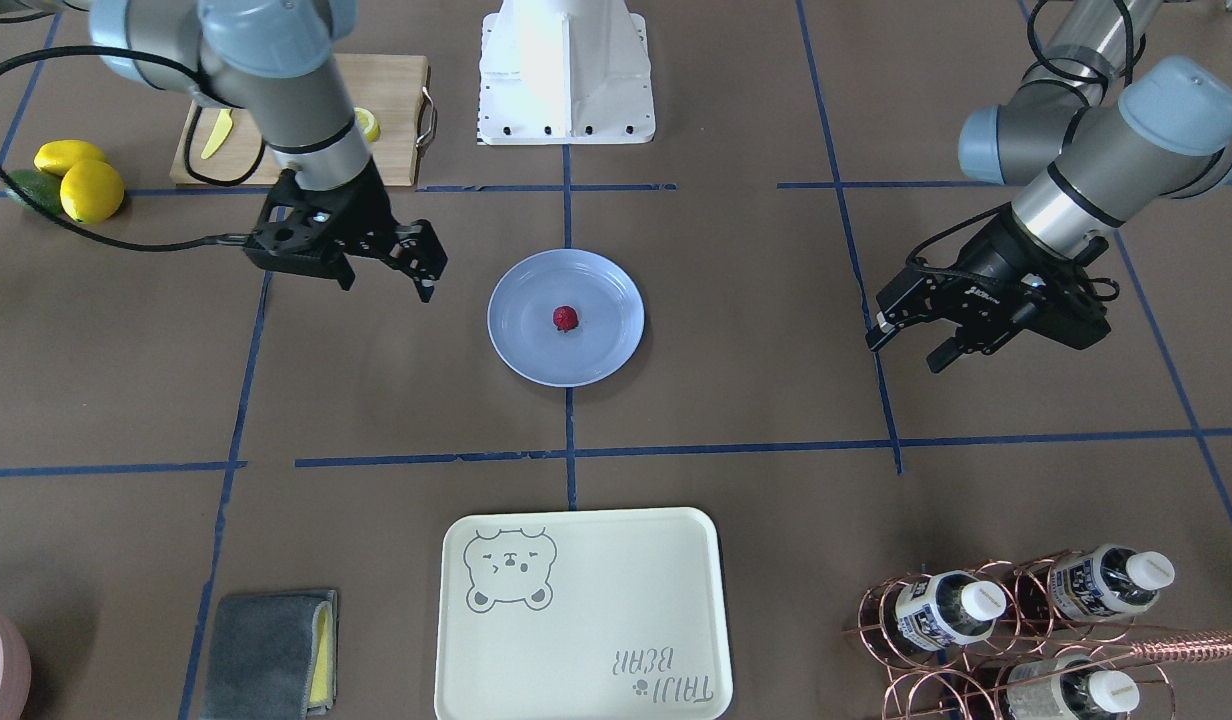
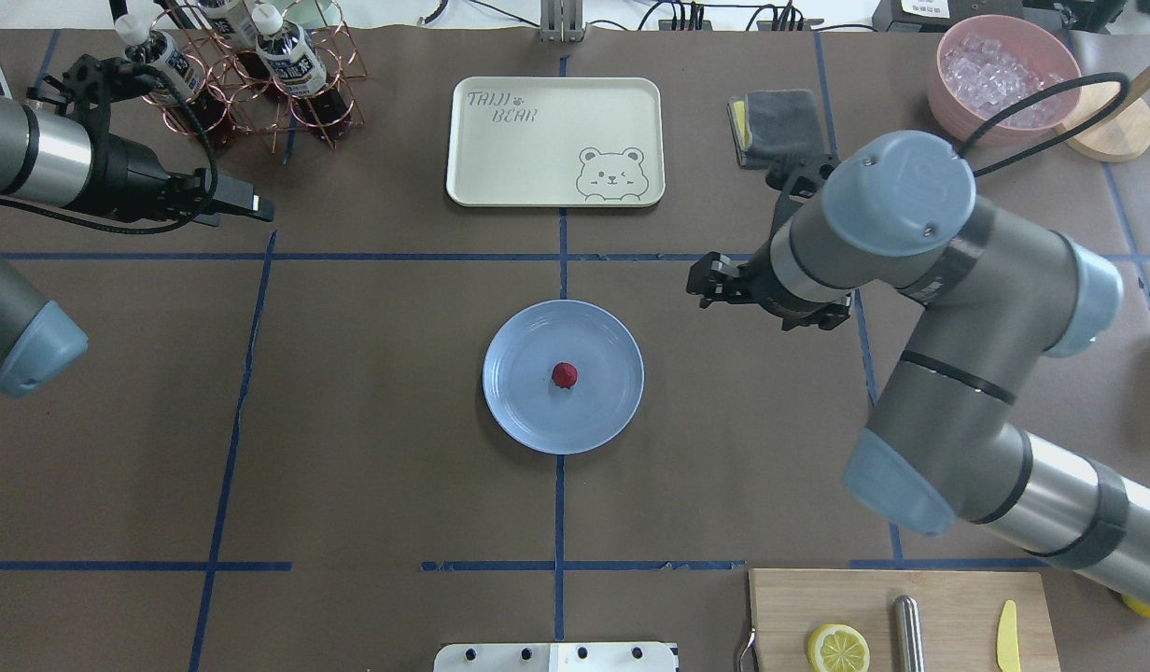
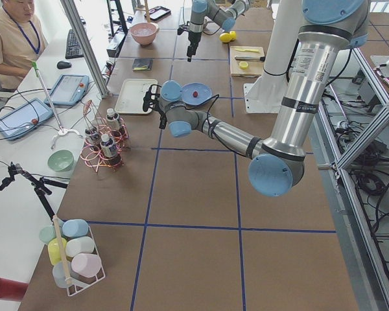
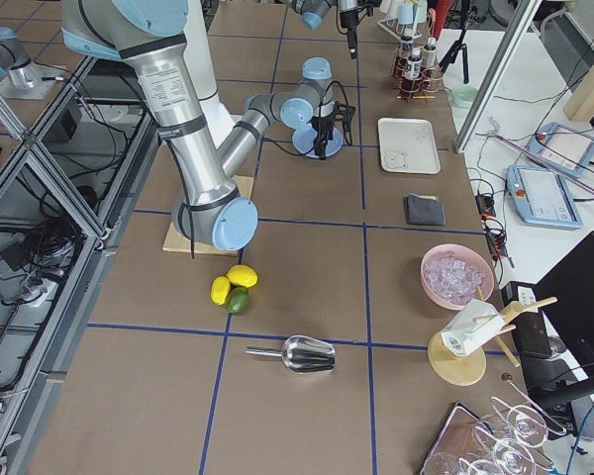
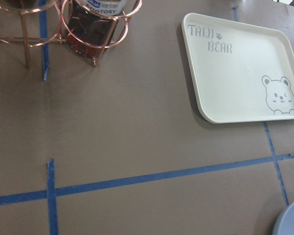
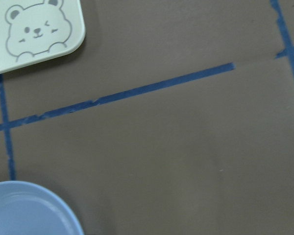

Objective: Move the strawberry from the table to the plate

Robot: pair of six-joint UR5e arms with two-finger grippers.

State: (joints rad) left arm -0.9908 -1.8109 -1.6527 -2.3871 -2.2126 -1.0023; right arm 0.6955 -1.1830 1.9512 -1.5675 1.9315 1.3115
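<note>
The small dark-red strawberry (image 1: 565,318) (image 2: 564,375) lies near the middle of the round pale-blue plate (image 1: 526,300) (image 2: 528,411), which sits at the centre of the brown taped table (image 1: 736,400). My right gripper (image 1: 386,283) hovers open and empty beside the plate, on its side nearer the lemons, clear of the rim. My left gripper (image 1: 908,348) hangs open and empty well off to the plate's other side. The right wrist view catches only the plate's edge (image 6: 29,210). A sliver of the plate (image 5: 293,220) shows in the left wrist view.
A cream bear tray (image 1: 576,620) lies across the table from the robot's base (image 1: 566,70). A copper bottle rack (image 1: 1026,620) stands past my left gripper. Near my right arm are a cutting board (image 1: 396,90), lemons (image 1: 86,185), a grey cloth (image 1: 266,655) and an ice bowl (image 2: 995,75).
</note>
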